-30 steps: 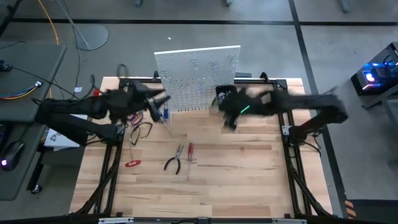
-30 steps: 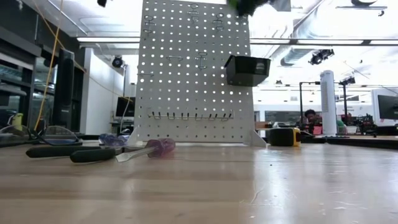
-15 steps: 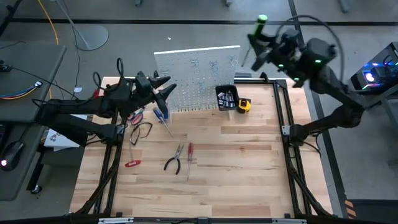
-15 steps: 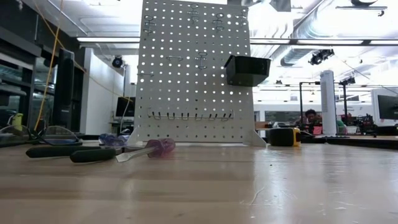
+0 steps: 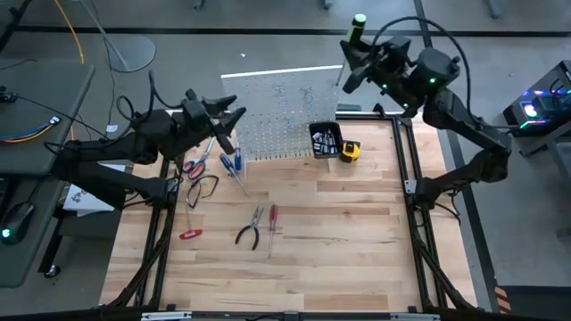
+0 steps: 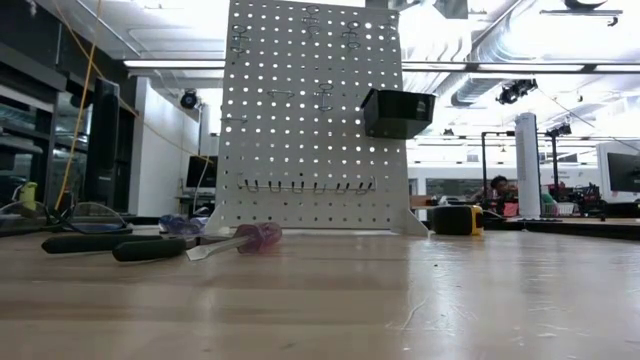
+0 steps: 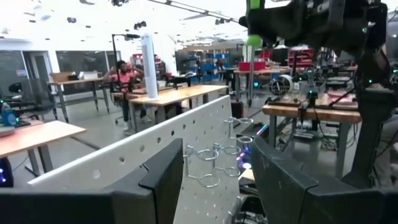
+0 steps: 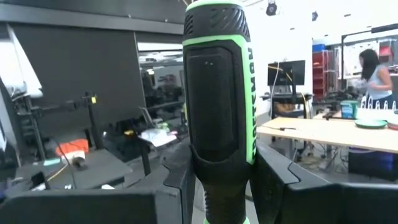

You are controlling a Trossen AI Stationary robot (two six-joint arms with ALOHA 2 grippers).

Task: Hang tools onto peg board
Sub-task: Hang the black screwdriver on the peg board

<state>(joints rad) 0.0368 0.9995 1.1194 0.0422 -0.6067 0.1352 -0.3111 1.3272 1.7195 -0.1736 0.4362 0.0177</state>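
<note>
Gripping the green-and-black-handled screwdriver (image 8: 217, 93), our right tool (image 5: 359, 55) holds it upright above the top right corner of the white perforated peg board (image 5: 281, 111). Our left tool (image 5: 225, 125) hangs partly open and empty at the board's left edge, over the desk (image 5: 339, 250).

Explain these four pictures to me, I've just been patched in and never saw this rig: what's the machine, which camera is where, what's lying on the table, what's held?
Two dark robot arms work at a wooden table. One camera looks straight down, one sits at tabletop height, one rides each wrist. The white peg board stands at the far edge with a black bin; a yellow tape measure lies beside it. Pliers, screwdrivers, scissors and safety glasses lie loose. The right gripper, raised by the board's top corner, holds a green-black screwdriver. The left gripper, open and empty, hovers at the board's other side.
</note>
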